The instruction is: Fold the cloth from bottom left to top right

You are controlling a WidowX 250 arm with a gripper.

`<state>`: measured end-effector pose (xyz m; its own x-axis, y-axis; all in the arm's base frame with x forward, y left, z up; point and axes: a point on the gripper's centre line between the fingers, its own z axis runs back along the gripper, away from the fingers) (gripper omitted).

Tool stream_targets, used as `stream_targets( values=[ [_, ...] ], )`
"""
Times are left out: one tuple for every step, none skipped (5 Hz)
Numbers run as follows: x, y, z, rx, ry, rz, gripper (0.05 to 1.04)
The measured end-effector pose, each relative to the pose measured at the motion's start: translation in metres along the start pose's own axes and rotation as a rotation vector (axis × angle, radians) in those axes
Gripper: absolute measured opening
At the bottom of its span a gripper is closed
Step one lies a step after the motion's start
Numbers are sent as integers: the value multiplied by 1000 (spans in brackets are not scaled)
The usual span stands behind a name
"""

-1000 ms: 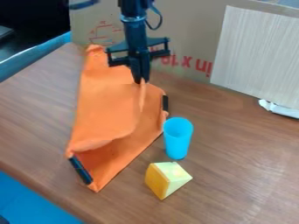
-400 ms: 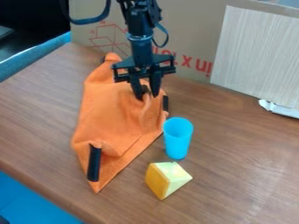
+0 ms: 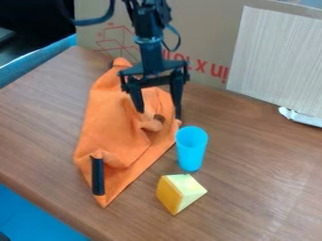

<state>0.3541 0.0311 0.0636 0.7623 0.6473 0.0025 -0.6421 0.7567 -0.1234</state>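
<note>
Opening wider since the earlier frame, the gripper (image 3: 159, 115) is hanging released over the orange cloth (image 3: 110, 127), which is lying partly folded (rather rumpled, too) beside the blue cup (image 3: 191, 149).

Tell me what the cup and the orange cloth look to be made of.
The blue cup: probably plastic, smooth with a slight sheen, judging by its even, solid colour and clean rim. The orange cloth: a soft, matt fabric, perhaps felt or microfibre, as it bunches into rounded folds.
</note>
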Motion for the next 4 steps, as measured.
stream_targets(
  values=[
    [0, 1, 27, -66, -61, -18, 1001],
    [-5, 1, 56, -123, -145, -58, 1001],
    [-1, 26, 86, -141, -206, -21, 1001],
    [-9, 54, 106, -141, -256, -41, 1001]
  ],
)
